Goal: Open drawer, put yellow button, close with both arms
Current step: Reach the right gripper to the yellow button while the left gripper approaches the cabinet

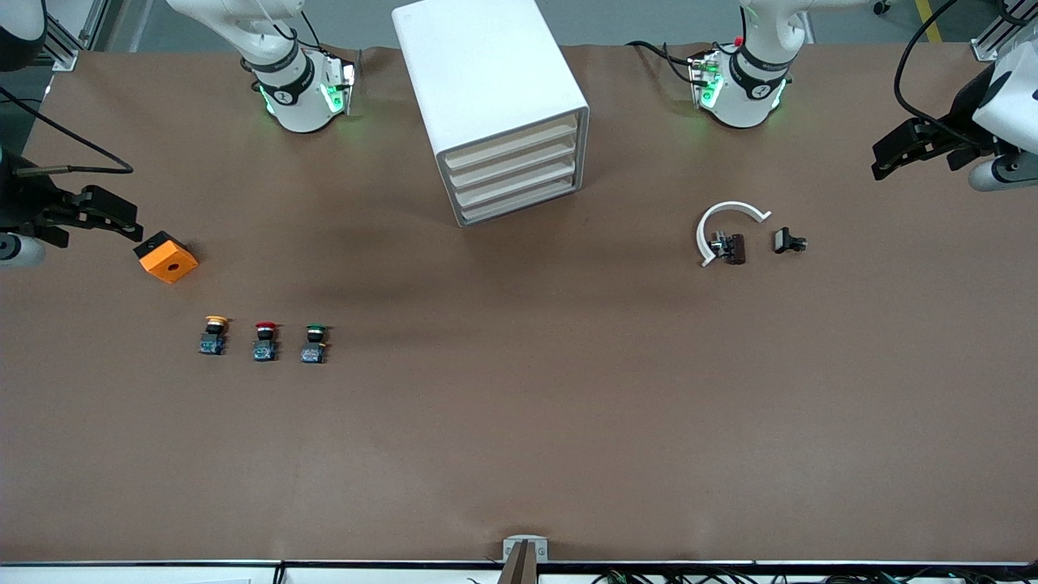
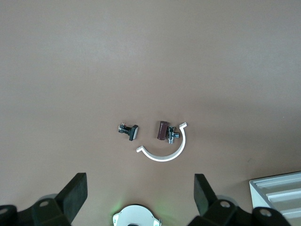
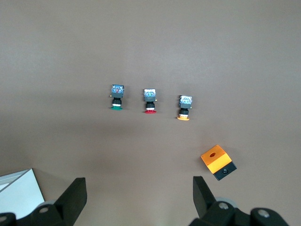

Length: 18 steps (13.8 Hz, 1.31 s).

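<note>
The yellow button [image 1: 213, 334] stands on the table at the right arm's end, first in a row with a red-capped button [image 1: 265, 341] and a green-capped button [image 1: 314, 342]. It also shows in the right wrist view [image 3: 184, 108]. The white drawer cabinet [image 1: 495, 105] stands mid-table near the bases, with all drawers shut. My right gripper [image 1: 130, 223] is open and empty in the air beside an orange block [image 1: 167, 257]; its open jaws show in the right wrist view [image 3: 138, 195]. My left gripper [image 1: 880, 161] is open and empty at the left arm's end [image 2: 140, 190].
A white C-shaped ring [image 1: 726, 227], a brown part [image 1: 734, 248] and a small black part [image 1: 788, 241] lie toward the left arm's end. They also show in the left wrist view: ring [image 2: 164, 153], black part [image 2: 129, 130]. A cabinet corner [image 2: 277, 193] shows there too.
</note>
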Tool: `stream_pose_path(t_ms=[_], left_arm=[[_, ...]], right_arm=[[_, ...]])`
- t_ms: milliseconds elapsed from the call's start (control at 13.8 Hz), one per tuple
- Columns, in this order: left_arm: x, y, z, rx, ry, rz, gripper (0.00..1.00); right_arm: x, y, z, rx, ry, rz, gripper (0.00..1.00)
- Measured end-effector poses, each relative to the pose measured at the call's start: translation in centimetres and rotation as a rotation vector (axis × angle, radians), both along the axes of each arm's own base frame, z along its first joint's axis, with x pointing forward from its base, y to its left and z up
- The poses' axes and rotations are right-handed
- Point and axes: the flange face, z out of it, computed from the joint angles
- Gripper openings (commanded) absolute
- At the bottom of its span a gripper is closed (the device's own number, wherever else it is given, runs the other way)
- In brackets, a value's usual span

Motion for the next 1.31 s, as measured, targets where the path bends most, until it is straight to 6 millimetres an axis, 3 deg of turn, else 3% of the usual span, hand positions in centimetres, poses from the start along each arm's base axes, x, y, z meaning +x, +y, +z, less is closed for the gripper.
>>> stream_pose_path(t_ms=[363,508,725,1016,1161,1306], left_arm=[[0.0,0.0,-0.1,0.000,0.002,0.000,1.00],[0.7,0.0,-1.1,0.000,0.023,0.000,1.00],[3.4,-0.4,-5.1,-0.004,0.066,0.015,1.00],[7.3,-2.2,-11.4,-0.065,0.102,0.163,1.00],[8.5,-4.5,-14.8,-0.084,0.152,0.301,1.00],[8.9,-8.0,-18.0,-0.066,0.216,0.483,1.00]], right_arm=[[0.0,0.0,0.0,0.000,0.000,0.000,1.00],[0.0,0.0,0.0,0.000,0.000,0.000,1.00],[0.0,0.0,-0.1,0.000,0.001,0.000,1.00],[0.5,-0.2,-1.0,-0.003,0.017,-0.002,1.00],[1.2,-0.3,-2.4,-0.011,0.040,0.000,1.00],[1.9,-0.4,-3.8,-0.017,0.057,0.000,1.00]])
